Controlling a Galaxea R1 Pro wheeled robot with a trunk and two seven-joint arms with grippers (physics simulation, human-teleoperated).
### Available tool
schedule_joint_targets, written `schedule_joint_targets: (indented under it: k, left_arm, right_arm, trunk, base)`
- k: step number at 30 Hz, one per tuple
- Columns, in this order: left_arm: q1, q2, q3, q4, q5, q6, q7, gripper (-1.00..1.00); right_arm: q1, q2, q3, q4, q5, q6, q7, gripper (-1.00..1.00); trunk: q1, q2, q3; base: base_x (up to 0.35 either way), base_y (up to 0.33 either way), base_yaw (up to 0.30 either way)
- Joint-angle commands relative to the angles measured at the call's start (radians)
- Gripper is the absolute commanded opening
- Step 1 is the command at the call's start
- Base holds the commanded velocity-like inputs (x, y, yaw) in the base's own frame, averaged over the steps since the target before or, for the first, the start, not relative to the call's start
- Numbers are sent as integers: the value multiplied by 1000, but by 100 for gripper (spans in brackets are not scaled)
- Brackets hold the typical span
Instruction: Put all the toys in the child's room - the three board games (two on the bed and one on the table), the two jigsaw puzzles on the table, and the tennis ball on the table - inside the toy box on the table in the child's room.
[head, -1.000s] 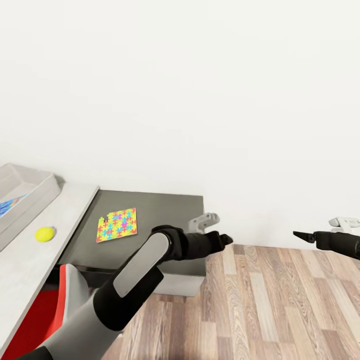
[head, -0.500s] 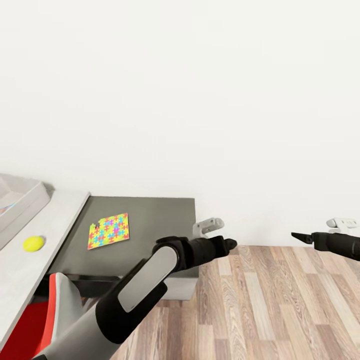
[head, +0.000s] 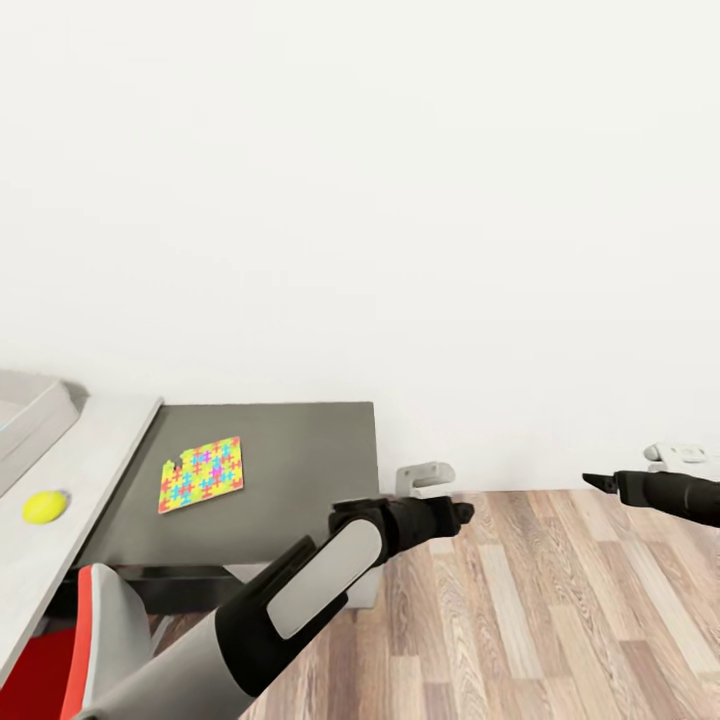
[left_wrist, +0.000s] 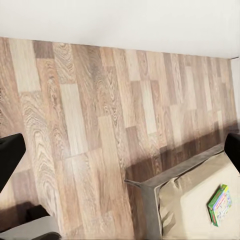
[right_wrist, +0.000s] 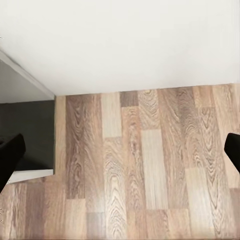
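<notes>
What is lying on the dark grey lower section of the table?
One jigsaw puzzle lies flat on the dark grey corner section. The left arm covers that section's near right edge, so nothing can be told there.

The table runs along the left, its lower corner section reaching rightward and back against the wall. A jigsaw puzzle lies flat on that lower section, toward its left side. The tennis ball sits on the higher top, left of the puzzle, and the toy box stands behind the ball at the far left edge. The wooden floor spreads to the right of the table. The left arm reaches forward over the lower section's front corner. In the left wrist view, a board game lies on the bed, which stands on the floor.
</notes>
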Motion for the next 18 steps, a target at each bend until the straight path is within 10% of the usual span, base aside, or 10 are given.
schedule_joint_targets:
  k: [1,9,18]
  left_arm:
    - [0,0,0,8,6,1,2,100]
    - [3,-1,-2,94,3,-17,-61,100]
    - [3,-1,-3,113,1,-40,-74,100]
  right_arm:
    - [-1,8,0,0,12,4,9,100]
    - [-1,65,2,2,17,4,3,100]
    - [-1,71,-1,2,14,4,5,100]
  trunk:
    - [1,-2,0]
    - [1,-2,11]
    - [1,-2,14]
  base:
    - [0,0,-124]
    - [0,0,-91]
    - [0,0,-167]
